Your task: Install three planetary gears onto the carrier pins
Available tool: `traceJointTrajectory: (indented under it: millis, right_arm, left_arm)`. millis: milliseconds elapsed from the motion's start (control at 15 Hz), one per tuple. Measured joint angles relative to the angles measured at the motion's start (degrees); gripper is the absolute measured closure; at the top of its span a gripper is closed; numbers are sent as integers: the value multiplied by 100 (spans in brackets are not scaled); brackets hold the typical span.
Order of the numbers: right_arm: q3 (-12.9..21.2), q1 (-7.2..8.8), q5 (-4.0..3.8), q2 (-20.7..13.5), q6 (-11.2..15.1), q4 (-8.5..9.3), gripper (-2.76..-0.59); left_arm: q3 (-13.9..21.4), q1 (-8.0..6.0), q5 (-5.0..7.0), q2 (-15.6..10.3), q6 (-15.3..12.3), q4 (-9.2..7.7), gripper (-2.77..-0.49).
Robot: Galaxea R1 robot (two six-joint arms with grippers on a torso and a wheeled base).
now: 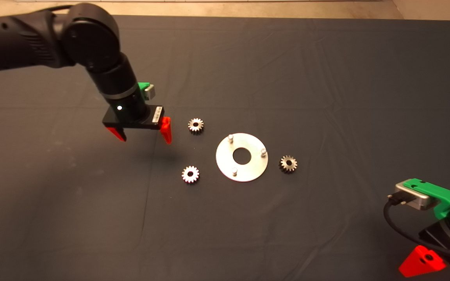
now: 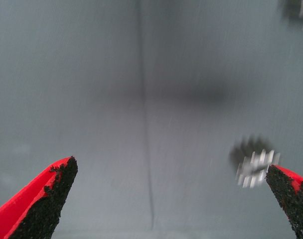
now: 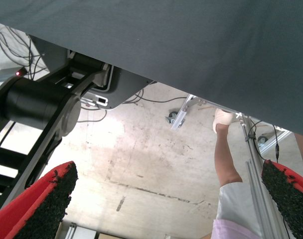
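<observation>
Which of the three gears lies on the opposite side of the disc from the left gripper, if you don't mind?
The planetary gear right of the disc; the other two gears lie on the left gripper's side.

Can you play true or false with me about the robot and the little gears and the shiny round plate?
1. All three gears lie on the mat, none on a pin. True: one gear is beyond the disc, one gear is nearer on its left, one gear is on its right.
2. The left gripper is holding a gear. False: its fingers are open and empty above the mat.
3. The disc has three pins. True: three short studs, such as this pin, stand around its centre hole.
4. The right gripper is over the disc. False: it waits at the lower right edge, open.
</observation>
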Motion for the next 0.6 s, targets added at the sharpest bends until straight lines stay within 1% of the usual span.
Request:
traceJointTrajectory:
  millis: [67,200,267,333,400,467,533,600]
  right_arm:
    - [0,0,0,1,0,0,-275]
    - [-2,0,9,4,0,0,-275]
    - [-2,0,11,4,-2,0,-275]
    - [0,0,9,1,0,0,-275]
    - [0,0,-2,0,0,0,-275]
    - [0,0,0,1,-2,0,-275]
    - [-1,0,2,4,0,0,-275]
    - [-1,0,3,4,0,0,-275]
  left_arm:
    - [-321,58,-17,258,135,52,-275]
    - [-838,205,-84,731,430,58,-275]
    - [-1065,276,-139,924,570,56,-275]
    - [-1278,328,-165,1071,714,56,-275]
    - [-1447,371,-209,1170,825,56,-275]
    - [-1525,421,-228,1206,847,58,-275]
    - [-1557,462,-252,1190,847,56,-275]
    - [-1601,473,-280,1187,848,56,-275]
